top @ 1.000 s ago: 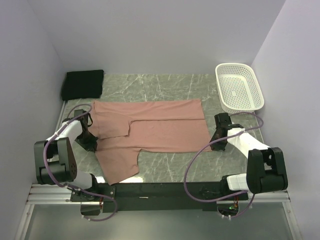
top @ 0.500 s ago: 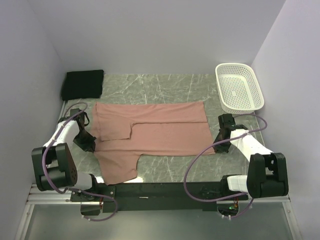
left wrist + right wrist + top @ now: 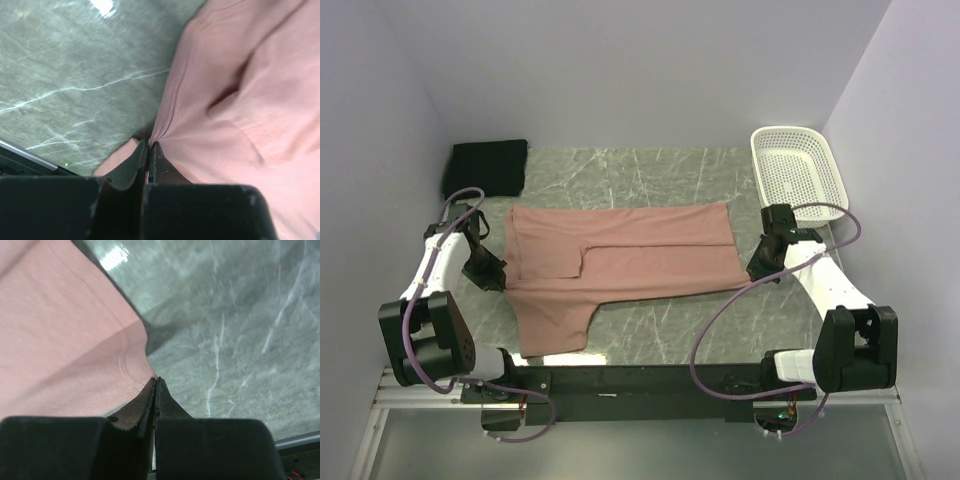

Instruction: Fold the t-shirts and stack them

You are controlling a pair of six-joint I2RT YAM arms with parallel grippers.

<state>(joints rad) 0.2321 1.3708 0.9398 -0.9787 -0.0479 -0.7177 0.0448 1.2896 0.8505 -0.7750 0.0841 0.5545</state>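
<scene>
pink t-shirt (image 3: 620, 255) spread flat on table (image 3: 650, 170) | left gripper (image 3: 148, 150) clamped on its left edge, right gripper (image 3: 155, 385) clamped on its right hem | black t-shirt (image 3: 487, 167) folded, far-left corner (apart from pink) | white basket (image 3: 798, 175) far right

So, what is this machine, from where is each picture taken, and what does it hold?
It is a robot with two arms bolted at the near edge of a table. The wide picture comes from a camera above and behind the arms; the other two come from a camera on each wrist. A pink t-shirt lies spread on the table. The left gripper is shut on its edge at one end, the right gripper at the other. A folded black t-shirt lies at the far left, a white basket at the far right.
</scene>
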